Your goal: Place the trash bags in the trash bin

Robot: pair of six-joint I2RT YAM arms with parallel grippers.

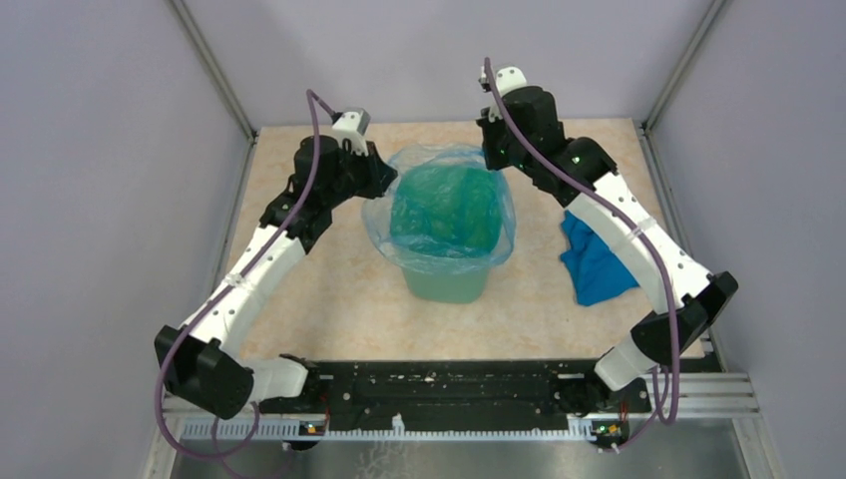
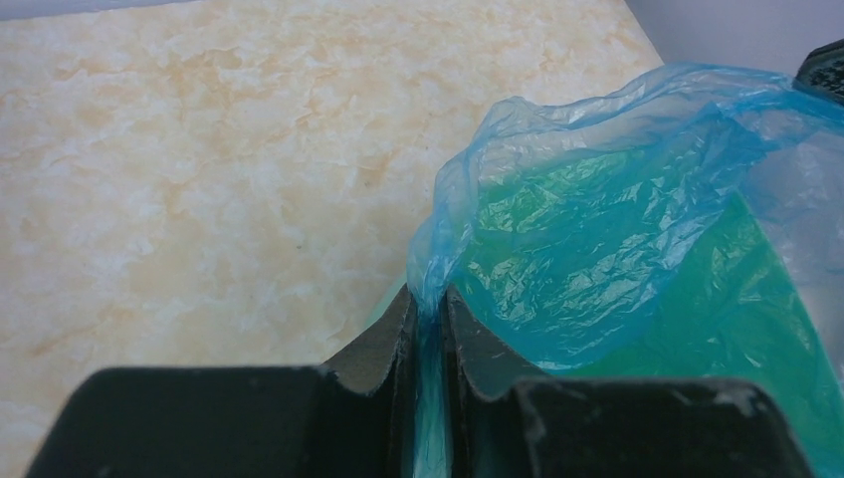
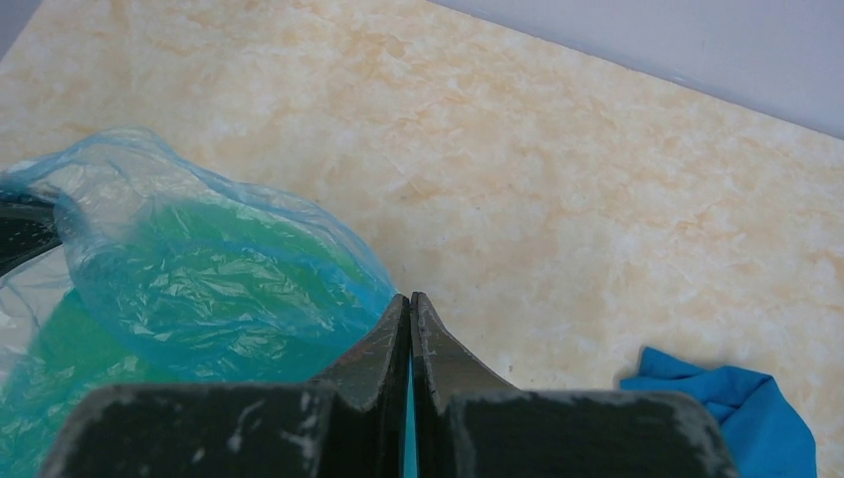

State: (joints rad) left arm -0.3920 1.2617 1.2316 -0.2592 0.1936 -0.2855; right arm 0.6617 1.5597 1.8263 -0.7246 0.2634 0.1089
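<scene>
You had two matching arms: white link shells between black joint housings, with a purple cable looping along each. Small green lights glowed on the right arm [image 1: 599,190]. The left arm [image 1: 261,261] carried a white-cased wrist camera. Your fingers [image 2: 378,349] were matte black, wedge-shaped and scuffed.

Overhead view faces down; both close wrist views share the trash bin [image 1: 446,282]

Crinkly glossy film bag [image 1: 449,205]; smooth plastic bin [image 1: 446,284].
</scene>
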